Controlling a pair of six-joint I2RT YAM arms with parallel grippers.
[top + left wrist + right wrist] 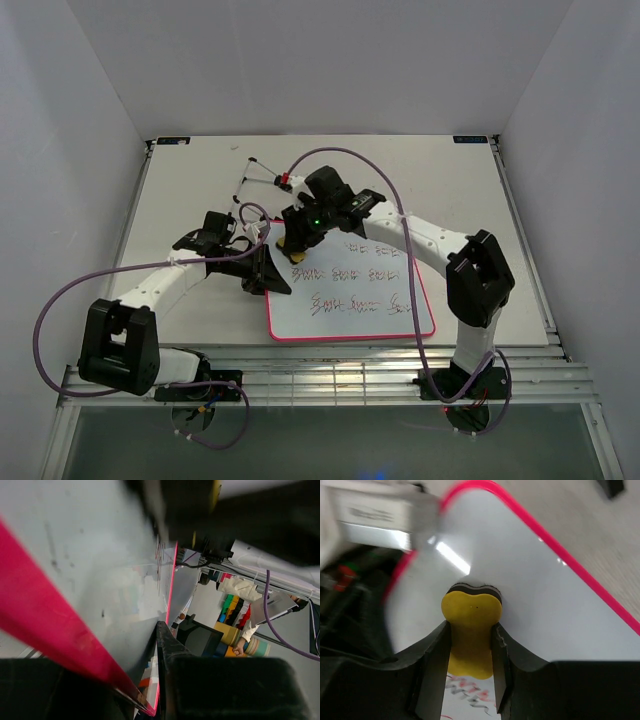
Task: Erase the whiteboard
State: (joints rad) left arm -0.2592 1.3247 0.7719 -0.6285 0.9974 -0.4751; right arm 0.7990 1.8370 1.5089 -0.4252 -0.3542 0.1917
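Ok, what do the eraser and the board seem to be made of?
The eraser: matte yellow body, no shine, probably foam or sponge; the dark layer under it looks like felt. The board: smooth glossy white face, glare streak on it, likely coated; pink rim looks plastic.

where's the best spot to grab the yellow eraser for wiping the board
Grip the eraser at its narrow waist, between the two rounded ends. Come down from above the whiteboard and pinch across the two notched sides, as the right gripper does now. The notches should stop it sliding lengthwise, and its flat underside stays on the board.
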